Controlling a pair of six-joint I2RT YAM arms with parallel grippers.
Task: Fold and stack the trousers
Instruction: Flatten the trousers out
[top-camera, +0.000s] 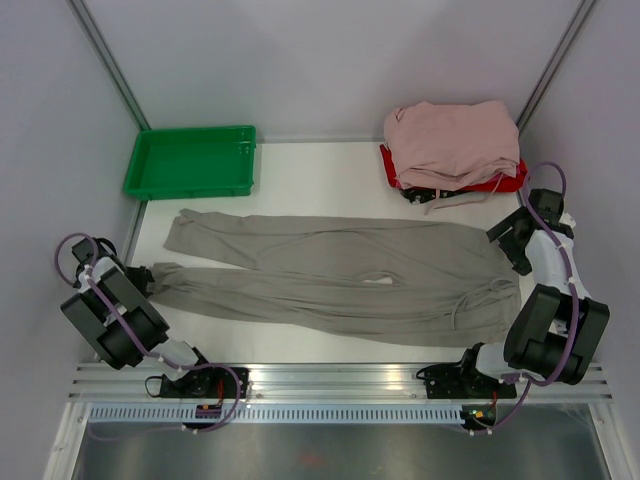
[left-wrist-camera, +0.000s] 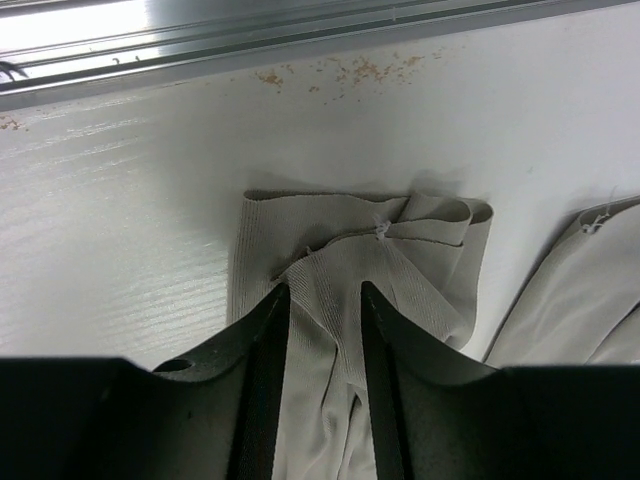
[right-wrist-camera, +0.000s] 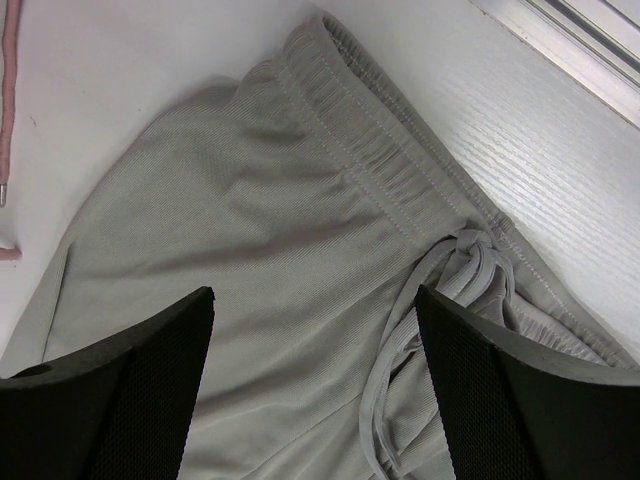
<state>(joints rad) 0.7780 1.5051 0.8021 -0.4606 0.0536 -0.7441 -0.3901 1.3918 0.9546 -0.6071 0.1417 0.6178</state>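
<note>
We see the trousers (top-camera: 330, 280) lying flat across the tabletop (top-camera: 300, 180), with the waist on the right side and both leg ends on the left. The left fingers (left-wrist-camera: 272, 320) stand close together on both sides of a raised fold at the near leg end; whether they pinch it, we cannot tell. The right fingers (right-wrist-camera: 185, 330) are spread wide above the waistband (right-wrist-camera: 380, 160) and the drawstring (right-wrist-camera: 470, 260), and hold nothing.

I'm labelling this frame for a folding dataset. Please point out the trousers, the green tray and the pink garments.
trousers (top-camera: 300, 245): top view, middle of the far leg.
green tray (top-camera: 190, 165): top view, its bare floor.
pink garments (top-camera: 450, 140): top view, top of the pile.
</note>
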